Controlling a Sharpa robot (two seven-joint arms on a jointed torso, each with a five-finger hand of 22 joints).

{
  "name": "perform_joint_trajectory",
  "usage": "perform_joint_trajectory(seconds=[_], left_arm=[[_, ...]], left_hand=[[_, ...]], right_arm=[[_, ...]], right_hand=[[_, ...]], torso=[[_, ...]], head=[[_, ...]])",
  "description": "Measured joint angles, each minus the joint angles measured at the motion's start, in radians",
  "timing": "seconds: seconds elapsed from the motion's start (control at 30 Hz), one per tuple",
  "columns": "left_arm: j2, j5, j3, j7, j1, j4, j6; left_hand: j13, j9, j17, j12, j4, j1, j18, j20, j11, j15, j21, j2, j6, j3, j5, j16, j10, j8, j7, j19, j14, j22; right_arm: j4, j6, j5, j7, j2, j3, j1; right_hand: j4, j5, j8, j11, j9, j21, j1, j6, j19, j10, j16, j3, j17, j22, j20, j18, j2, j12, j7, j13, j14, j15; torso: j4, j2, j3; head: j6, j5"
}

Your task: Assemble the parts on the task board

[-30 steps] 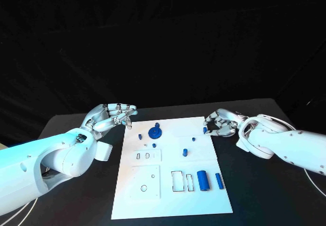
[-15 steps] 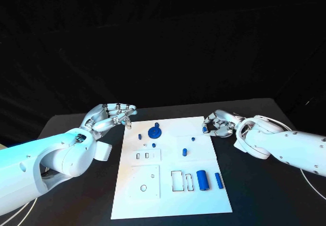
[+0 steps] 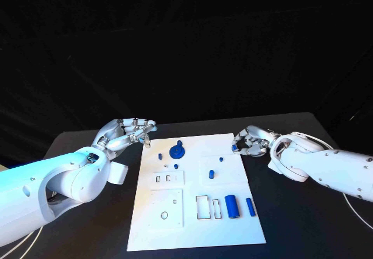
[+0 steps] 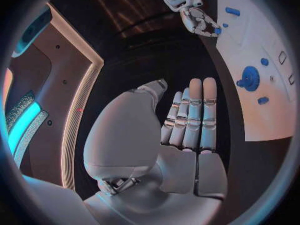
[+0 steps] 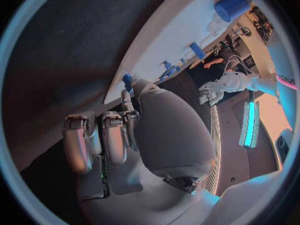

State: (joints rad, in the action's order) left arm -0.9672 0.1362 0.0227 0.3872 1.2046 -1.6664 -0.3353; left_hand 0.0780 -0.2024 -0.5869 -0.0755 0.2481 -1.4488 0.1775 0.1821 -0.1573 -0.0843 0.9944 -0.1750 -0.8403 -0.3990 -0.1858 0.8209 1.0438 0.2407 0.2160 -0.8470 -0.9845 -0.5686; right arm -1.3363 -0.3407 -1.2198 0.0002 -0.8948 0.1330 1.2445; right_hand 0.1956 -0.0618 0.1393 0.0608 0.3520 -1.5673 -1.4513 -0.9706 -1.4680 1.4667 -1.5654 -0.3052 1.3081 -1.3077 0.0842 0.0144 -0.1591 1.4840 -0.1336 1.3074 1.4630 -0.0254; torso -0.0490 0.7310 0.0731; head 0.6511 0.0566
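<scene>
The white task board lies in the middle of the table. A blue gear and small blue pegs stand in its far half. A blue cylinder and a thin blue bar lie near its right edge. My right hand hovers at the board's far right edge and pinches a small blue part, also seen at its fingertips. My left hand hangs beside the board's far left corner, holding nothing. Its fingers are stretched out side by side.
Rectangular slots and a round hole mark the board's near half. Black table surrounds the board on both sides. My left forearm lies along the board's left side.
My right hand with the small blue part has stayed at the board's edge. The left hand and the parts on the board have not moved.
</scene>
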Motion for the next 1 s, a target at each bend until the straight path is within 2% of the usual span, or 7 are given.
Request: perform_joint_trajectory(seconds=[0.23, 0.3, 0.83, 1.0], left_arm=[[0.000, 0.000, 0.000, -0.001, 0.000, 0.000, 0.002], [0.000, 0.000, 0.000, -0.001, 0.000, 0.000, 0.002], [-0.002, 0.000, 0.000, -0.004, 0.000, 0.000, 0.006], [-0.002, 0.000, 0.001, -0.005, 0.000, 0.000, 0.007]], left_hand=[[0.000, 0.000, 0.000, 0.000, 0.000, 0.000, 0.000, 0.000, 0.000, 0.000, 0.000, 0.000, 0.000, 0.000, 0.000, 0.000, 0.000, 0.000, 0.000, 0.000, 0.000, 0.000], [0.000, 0.000, 0.000, 0.000, 0.000, 0.000, 0.000, 0.000, 0.000, 0.000, 0.000, 0.000, 0.000, 0.000, 0.000, 0.000, 0.000, 0.000, 0.000, 0.000, 0.000, 0.000], [0.000, 0.000, 0.001, 0.000, 0.003, 0.000, 0.000, 0.000, 0.000, 0.000, 0.004, 0.000, 0.000, -0.003, 0.000, 0.000, 0.000, 0.000, 0.000, 0.000, 0.000, 0.000], [0.000, 0.000, 0.001, 0.000, 0.003, 0.000, 0.000, 0.000, 0.000, 0.000, 0.004, 0.000, 0.000, -0.003, 0.000, 0.000, 0.000, 0.000, 0.000, 0.000, 0.000, 0.000]], right_arm=[[0.006, -0.001, -0.001, -0.003, 0.008, 0.000, -0.001], [0.007, -0.001, -0.001, -0.003, 0.010, 0.000, -0.002], [0.011, -0.008, -0.002, -0.006, 0.019, 0.000, -0.006], [0.012, -0.012, -0.002, -0.008, 0.020, 0.000, -0.006]], right_hand=[[0.000, 0.000, 0.000, 0.000, 0.000, 0.000, 0.000, -0.005, 0.000, 0.000, 0.000, -0.008, 0.000, 0.000, 0.000, 0.000, 0.000, 0.000, -0.002, 0.000, 0.002, -0.002], [-0.004, 0.000, 0.003, 0.000, 0.000, 0.000, 0.000, -0.012, 0.003, 0.000, 0.000, -0.016, 0.000, 0.000, -0.003, 0.000, 0.000, 0.006, 0.005, 0.000, 0.004, -0.004], [-0.002, 0.000, 0.004, 0.000, -0.002, 0.001, 0.008, -0.016, 0.004, 0.000, 0.000, -0.017, 0.000, 0.000, -0.004, 0.000, 0.000, 0.006, 0.002, 0.000, 0.004, -0.004], [-0.002, 0.000, 0.016, -0.007, -0.003, 0.001, 0.016, -0.041, 0.000, 0.000, 0.000, -0.038, 0.000, 0.000, -0.007, 0.000, 0.008, 0.006, 0.012, 0.000, 0.002, -0.010]], torso=[[0.0000, 0.000, 0.0000], [0.0000, 0.000, 0.0000], [0.0005, 0.000, -0.0006], [0.0005, -0.001, -0.0009]], head=[[0.000, -0.001], [0.001, -0.001], [0.004, -0.001], [0.005, -0.001]])
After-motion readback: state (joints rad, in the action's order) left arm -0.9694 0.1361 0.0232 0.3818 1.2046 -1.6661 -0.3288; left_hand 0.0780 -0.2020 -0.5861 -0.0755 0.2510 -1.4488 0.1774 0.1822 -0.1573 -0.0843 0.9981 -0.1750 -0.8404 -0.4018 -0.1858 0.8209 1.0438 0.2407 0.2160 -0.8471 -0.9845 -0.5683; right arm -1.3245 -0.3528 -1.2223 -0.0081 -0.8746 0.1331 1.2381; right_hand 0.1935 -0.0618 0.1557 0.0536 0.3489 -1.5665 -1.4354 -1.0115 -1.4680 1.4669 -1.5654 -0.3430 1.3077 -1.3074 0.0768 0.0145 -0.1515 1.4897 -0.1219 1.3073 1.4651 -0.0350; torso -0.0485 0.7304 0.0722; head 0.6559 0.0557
